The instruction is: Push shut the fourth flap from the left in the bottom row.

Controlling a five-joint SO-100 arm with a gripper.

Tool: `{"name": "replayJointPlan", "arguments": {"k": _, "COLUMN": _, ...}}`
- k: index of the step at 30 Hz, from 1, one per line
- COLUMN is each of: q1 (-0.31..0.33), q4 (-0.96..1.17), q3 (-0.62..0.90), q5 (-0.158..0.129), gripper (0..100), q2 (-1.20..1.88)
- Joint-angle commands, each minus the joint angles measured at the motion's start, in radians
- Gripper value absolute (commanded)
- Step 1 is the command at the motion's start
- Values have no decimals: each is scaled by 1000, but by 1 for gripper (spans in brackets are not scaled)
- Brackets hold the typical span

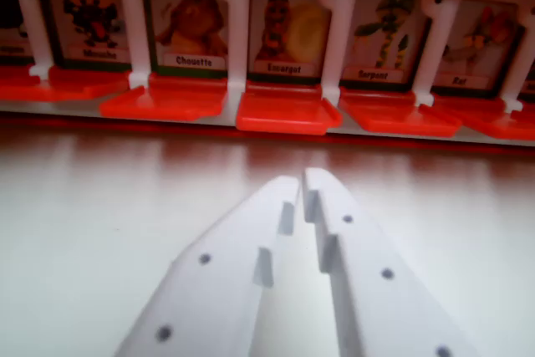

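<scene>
Between you and the game board, the jaws (pixel 303 180) were drawn nearly together, only a thin slit showing between the white tips, and they held nothing. They hovered over the pale table (pixel 92 232), aimed roughly at the card labelled Escargot (pixel 288 35), with a clear stretch of table before the board.

Beyond that ran a row of upright picture cards in white frames, each with an orange flap (pixel 282 113) lying flat at its foot. You could read Chouette (pixel 195 33), Escargot, Serpent (pixel 380 39) and Rat (pixel 472 43); the row ran off the wrist view's left, so you couldn't count to the fourth from this view alone. It might well have been the Escargot flap, dead ahead.

Judging by looks, the flap was thin, stiff, light plastic, hinged along its far edge. You wouldn't grip it; a gentle nudge upward with closed tips at its free front edge, well away from the hinge, should shut it. Too much force would likely shove the whole light board.

It lay folded down and open, sticking out toward you from the foot of the card, hinge line running left to right
</scene>
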Motion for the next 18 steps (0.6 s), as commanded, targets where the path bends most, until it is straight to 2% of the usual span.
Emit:
{"name": "replayJointPlan", "arguments": {"k": 1, "q1": -6, "q4": -32, "q3": -104, "q5": -2, "gripper": 0, "q2": -8}}
{"name": "replayJointPlan", "arguments": {"k": 18, "q1": -6, "q4": -77, "q3": -186, "q5": -3, "gripper": 0, "q2": -153}}
